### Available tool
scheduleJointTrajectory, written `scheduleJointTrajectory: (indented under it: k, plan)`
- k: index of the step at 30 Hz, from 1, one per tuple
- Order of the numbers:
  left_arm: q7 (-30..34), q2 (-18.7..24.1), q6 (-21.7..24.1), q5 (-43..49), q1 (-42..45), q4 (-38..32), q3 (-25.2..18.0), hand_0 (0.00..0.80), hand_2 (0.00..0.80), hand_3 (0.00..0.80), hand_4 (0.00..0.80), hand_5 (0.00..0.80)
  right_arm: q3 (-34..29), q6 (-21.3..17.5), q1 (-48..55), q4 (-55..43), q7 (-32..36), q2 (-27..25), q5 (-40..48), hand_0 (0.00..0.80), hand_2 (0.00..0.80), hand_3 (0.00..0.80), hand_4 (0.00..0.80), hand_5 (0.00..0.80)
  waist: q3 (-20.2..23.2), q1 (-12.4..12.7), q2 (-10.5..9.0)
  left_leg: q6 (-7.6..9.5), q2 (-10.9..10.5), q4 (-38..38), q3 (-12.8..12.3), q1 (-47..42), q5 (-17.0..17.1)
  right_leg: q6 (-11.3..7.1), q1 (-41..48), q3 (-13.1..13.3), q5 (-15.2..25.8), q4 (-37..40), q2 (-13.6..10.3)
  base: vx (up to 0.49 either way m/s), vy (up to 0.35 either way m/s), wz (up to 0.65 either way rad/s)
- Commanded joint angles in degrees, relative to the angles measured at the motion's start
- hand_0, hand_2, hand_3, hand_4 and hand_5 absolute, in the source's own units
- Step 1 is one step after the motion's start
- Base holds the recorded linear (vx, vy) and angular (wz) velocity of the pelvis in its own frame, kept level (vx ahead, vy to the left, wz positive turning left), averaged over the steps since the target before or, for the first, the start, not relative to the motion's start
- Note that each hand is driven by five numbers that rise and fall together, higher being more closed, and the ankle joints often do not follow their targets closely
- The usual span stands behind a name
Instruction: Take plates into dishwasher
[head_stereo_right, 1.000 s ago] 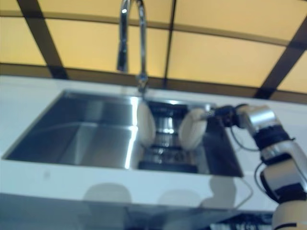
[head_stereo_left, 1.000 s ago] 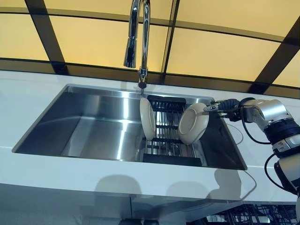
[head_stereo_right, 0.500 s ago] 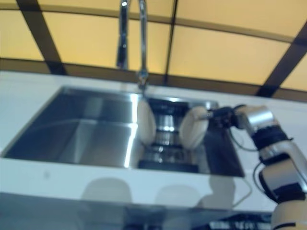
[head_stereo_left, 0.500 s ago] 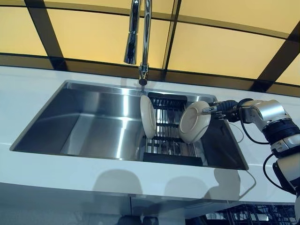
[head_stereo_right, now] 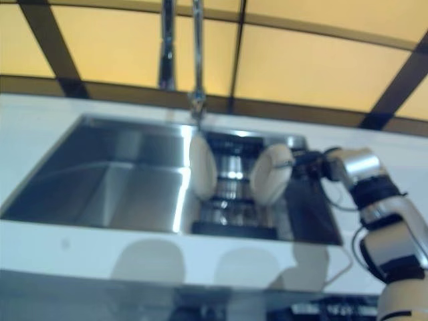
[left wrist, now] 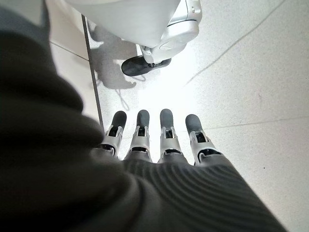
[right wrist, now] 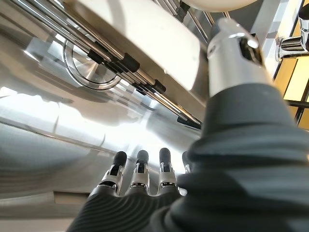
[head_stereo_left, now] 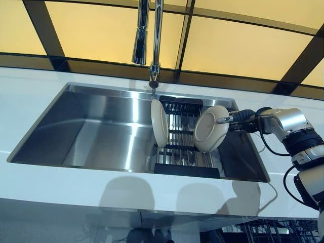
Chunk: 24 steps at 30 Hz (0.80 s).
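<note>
Two cream plates stand on edge in a black-framed wire rack (head_stereo_left: 181, 152) in the right part of the steel sink (head_stereo_left: 96, 136). The left plate (head_stereo_left: 159, 123) stands upright. The right plate (head_stereo_left: 210, 129) leans, its underside turned toward me. My right hand (head_stereo_left: 245, 116) reaches in from the right at the right plate's rim, with its thumb (right wrist: 235, 53) laid against the plate (right wrist: 154, 36) and its fingers (right wrist: 140, 166) straight behind it. My left hand (left wrist: 159, 140) hangs open over the floor, holding nothing.
A tall chrome faucet (head_stereo_left: 153, 40) rises behind the sink, over the rack. A white counter (head_stereo_left: 55, 187) surrounds the sink. The wires of a dishwasher rack (head_stereo_left: 268, 234) show below the counter at the lower right.
The camera has tilted, so the whole picture has shifted. My right hand has slid slightly lower along the right plate's rim. The plates stand as before.
</note>
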<state>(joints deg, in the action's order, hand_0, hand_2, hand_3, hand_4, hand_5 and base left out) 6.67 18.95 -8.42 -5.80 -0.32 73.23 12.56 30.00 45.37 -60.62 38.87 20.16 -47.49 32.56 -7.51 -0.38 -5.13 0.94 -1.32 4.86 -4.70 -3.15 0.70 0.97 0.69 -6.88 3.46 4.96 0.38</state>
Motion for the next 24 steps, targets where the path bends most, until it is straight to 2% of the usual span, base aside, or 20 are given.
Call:
scheduleJointTrajectory:
  k: [1,10,11,13,14,15,16,17,18,19,20,24]
  plan:
    - [-0.3,0.7,0.3,-1.2,-1.9,2.0,4.1,0.0,0.0,0.0,0.0,0.0,2.6,-0.5,-5.7,3.0,-0.3,0.4,-1.8,0.0,0.0,0.0,0.0,0.0,0.1,1.8,-0.76,-2.24,1.7,0.1,-2.7,2.0,-1.9,-4.36,0.9,-0.5,-3.5,0.0,-0.8,0.0,0.0,0.0]
    - [-0.3,0.5,0.6,-2.4,-2.3,2.0,4.1,0.0,0.0,0.0,0.0,0.0,2.4,0.1,-6.7,3.9,-2.8,2.1,1.2,0.0,0.0,0.0,0.0,0.0,-0.2,2.2,-0.83,-2.38,1.8,0.1,-2.6,2.2,-1.8,-4.33,0.8,-0.8,-3.6,0.0,-0.8,0.0,0.0,0.0]
    - [-0.3,0.5,0.5,-2.4,-2.4,2.0,4.1,0.0,0.0,0.0,0.0,0.0,2.3,0.2,-6.7,3.8,-3.0,2.3,1.2,0.053,0.053,0.053,0.053,0.053,-0.1,2.2,-0.84,-2.38,1.8,0.1,-2.5,2.2,-1.8,-4.31,0.8,-0.8,-3.6,0.0,-0.8,0.0,0.0,0.0]
    - [-0.6,0.4,0.5,-2.6,-2.2,2.0,4.2,0.0,0.0,0.0,0.0,0.0,2.2,0.3,-6.7,3.8,-3.2,2.6,1.3,0.097,0.097,0.097,0.097,0.097,0.0,2.2,-0.86,-2.37,1.7,0.1,-2.5,2.2,-1.8,-4.29,0.9,-0.8,-3.6,0.0,-0.7,0.0,0.0,0.0]
    - [-0.6,0.4,0.5,-2.7,-2.2,1.9,4.2,0.0,0.0,0.0,0.0,0.0,2.3,0.2,-6.8,4.0,-3.3,2.6,1.4,0.195,0.195,0.195,0.195,0.195,0.0,2.3,-0.86,-2.39,1.8,0.1,-2.5,2.2,-1.8,-4.29,0.9,-0.8,-3.6,0.0,-0.7,0.0,0.0,0.0]
    - [-0.7,0.3,0.4,-2.8,-2.2,1.9,4.2,0.0,0.0,0.0,0.0,0.0,2.3,-0.1,-6.8,4.3,-3.3,2.8,1.4,0.242,0.242,0.242,0.242,0.242,0.1,2.3,-0.84,-2.41,1.8,0.1,-2.5,2.2,-1.8,-4.27,0.9,-0.9,-3.7,0.0,-0.7,0.0,0.0,0.0]
    - [-0.7,0.2,0.5,-2.9,-2.2,2.0,4.2,0.0,0.0,0.0,0.0,0.0,2.3,-0.2,-7.1,4.4,-3.1,2.9,1.0,0.414,0.414,0.414,0.414,0.414,0.1,2.4,-0.82,-2.41,1.8,0.1,-2.4,2.2,-1.8,-4.26,0.9,-0.8,-3.7,0.0,-0.7,0.0,0.0,0.0]
    - [-0.8,0.2,0.5,-2.9,-2.2,2.0,4.2,0.0,0.0,0.0,0.0,0.0,2.3,-0.3,-7.1,4.5,-3.0,2.9,0.9,0.414,0.414,0.414,0.414,0.414,0.1,2.4,-0.82,-2.41,1.7,0.1,-2.4,2.2,-1.8,-4.26,0.9,-0.8,-3.7,0.0,-0.7,0.0,0.0,0.0]
    - [-0.8,0.1,0.6,-2.8,-2.1,2.1,4.1,0.0,0.0,0.0,0.0,0.0,2.2,-0.7,-7.2,4.5,-2.7,3.0,0.2,0.524,0.524,0.524,0.524,0.524,0.2,2.4,-0.79,-2.43,1.7,0.1,-2.4,2.2,-1.8,-4.22,0.9,-0.8,-3.7,0.0,-0.6,0.0,0.0,0.0]
    - [-0.8,0.1,0.8,-2.8,-2.0,2.1,4.1,0.0,0.0,0.0,0.0,0.0,2.3,-1.1,-7.3,4.5,-3.1,3.1,0.1,0.709,0.709,0.709,0.709,0.709,0.2,2.5,-0.79,-2.44,1.7,0.1,-2.4,2.2,-1.8,-4.23,0.9,-0.9,-3.7,0.0,-0.6,0.0,0.0,0.0]
    - [-0.9,0.0,0.8,-2.7,-1.9,2.1,4.1,0.0,0.0,0.0,0.0,0.0,2.3,-1.6,-7.2,4.6,-3.7,3.2,0.0,0.8,0.8,0.8,0.8,0.8,0.3,2.6,-0.79,-2.43,1.7,0.1,-2.4,2.1,-1.8,-4.22,1.0,-1.0,-3.7,0.0,-0.6,0.0,0.0,0.0]
    - [-1.1,-0.1,0.6,-2.5,-1.9,2.2,4.4,0.0,0.0,0.0,0.0,0.0,2.3,-2.7,-8.0,4.8,-4.6,3.0,-0.4,0.8,0.8,0.8,0.8,0.8,0.7,2.7,-0.9,-2.47,1.7,0.1,-2.3,1.9,-1.8,-4.28,1.2,-1.0,-3.8,0.0,-0.6,0.0,0.0,0.0]
